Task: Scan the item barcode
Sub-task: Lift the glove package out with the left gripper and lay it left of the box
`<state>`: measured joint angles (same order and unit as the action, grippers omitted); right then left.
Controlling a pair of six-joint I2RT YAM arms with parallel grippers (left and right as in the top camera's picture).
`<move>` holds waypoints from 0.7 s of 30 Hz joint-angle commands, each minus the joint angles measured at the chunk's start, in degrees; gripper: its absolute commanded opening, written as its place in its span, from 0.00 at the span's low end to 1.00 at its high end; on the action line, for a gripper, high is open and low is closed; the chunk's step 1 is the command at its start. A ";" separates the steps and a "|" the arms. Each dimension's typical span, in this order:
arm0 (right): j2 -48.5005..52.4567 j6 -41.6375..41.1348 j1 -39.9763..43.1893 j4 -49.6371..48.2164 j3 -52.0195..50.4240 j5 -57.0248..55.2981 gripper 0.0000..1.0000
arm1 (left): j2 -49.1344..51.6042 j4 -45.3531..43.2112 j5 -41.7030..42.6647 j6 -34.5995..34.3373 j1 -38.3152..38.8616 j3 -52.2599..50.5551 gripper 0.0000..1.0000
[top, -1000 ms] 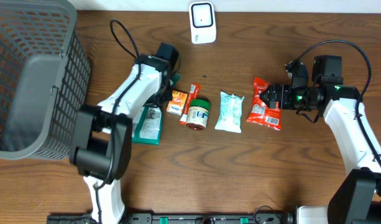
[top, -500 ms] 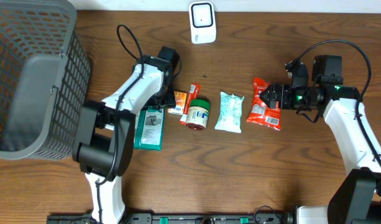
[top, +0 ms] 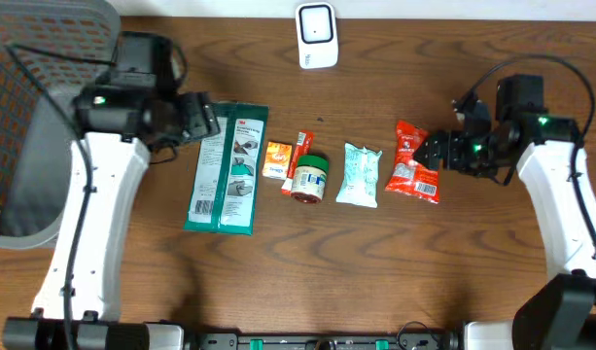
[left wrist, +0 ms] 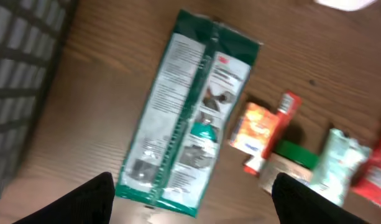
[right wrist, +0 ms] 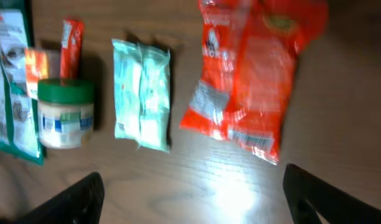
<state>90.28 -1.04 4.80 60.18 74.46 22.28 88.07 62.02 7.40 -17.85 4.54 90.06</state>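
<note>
A long green and white package point(top: 227, 167) lies flat on the table, its printed side up, and fills the middle of the left wrist view point(left wrist: 193, 118). My left gripper point(top: 200, 117) hangs open above its upper left corner, with nothing between its fingers point(left wrist: 193, 208). A red snack bag point(top: 414, 162) lies at the right, a barcode near its lower edge point(right wrist: 255, 81). My right gripper point(top: 429, 151) hovers open over that bag's right side and holds nothing point(right wrist: 196, 205). The white scanner point(top: 316, 35) stands at the table's far edge.
Between the two packages lie a small orange packet point(top: 275, 158), a red stick packet point(top: 300, 154), a green-lidded jar point(top: 310, 178) on its side and a mint-green wipes pack point(top: 359, 174). A grey wire basket point(top: 45, 126) fills the left end.
My left gripper has opened and let go of the green package, which now lies flat. The left arm has swung left, away from the items. The right arm has hardly moved.
</note>
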 commanded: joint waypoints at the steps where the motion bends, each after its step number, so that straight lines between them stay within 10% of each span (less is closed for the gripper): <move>1: 0.00 -0.44 -0.35 3.96 3.80 -1.90 0.88 | -0.04 0.50 12.13 4.61 -1.36 0.17 0.81; 21: 19.45 1.92 3.74 20.11 29.16 -5.57 0.98 | 0.35 -1.64 12.94 4.70 5.18 -0.39 0.82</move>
<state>103.63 -0.82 6.07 81.65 101.54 15.97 88.07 60.38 19.64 -14.06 8.56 90.02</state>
